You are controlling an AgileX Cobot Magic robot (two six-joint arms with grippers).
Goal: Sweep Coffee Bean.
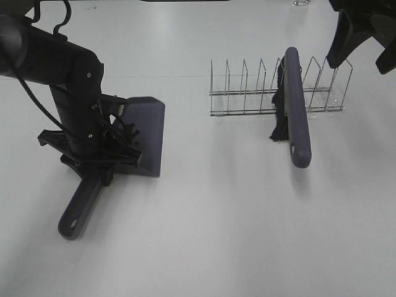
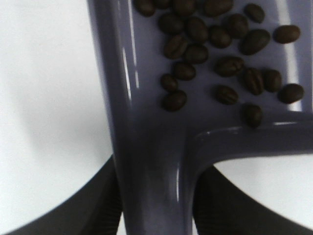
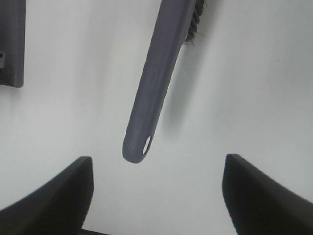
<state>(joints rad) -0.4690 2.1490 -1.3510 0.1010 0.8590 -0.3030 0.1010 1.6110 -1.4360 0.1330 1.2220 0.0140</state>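
The purple dustpan (image 1: 148, 133) lies on the white table at the left, its handle (image 1: 79, 210) pointing toward the front. My left gripper (image 1: 102, 154) is opening around the handle near the pan; the left wrist view shows the handle (image 2: 154, 171) between both fingers (image 2: 95, 208). Several coffee beans (image 2: 215, 54) lie inside the pan. The purple brush (image 1: 296, 111) with black bristles (image 1: 279, 114) rests across a wire rack. My right gripper (image 1: 364, 59) is open and empty, above and to the right of the brush. In the right wrist view the brush handle (image 3: 154, 83) lies beyond the gripper (image 3: 156, 196).
The wire rack (image 1: 247, 93) stands at the back, right of centre, with upright prongs. White tabletop (image 1: 223, 235) spreads between dustpan and brush and toward the front. The dustpan's edge (image 3: 12, 44) shows in the right wrist view.
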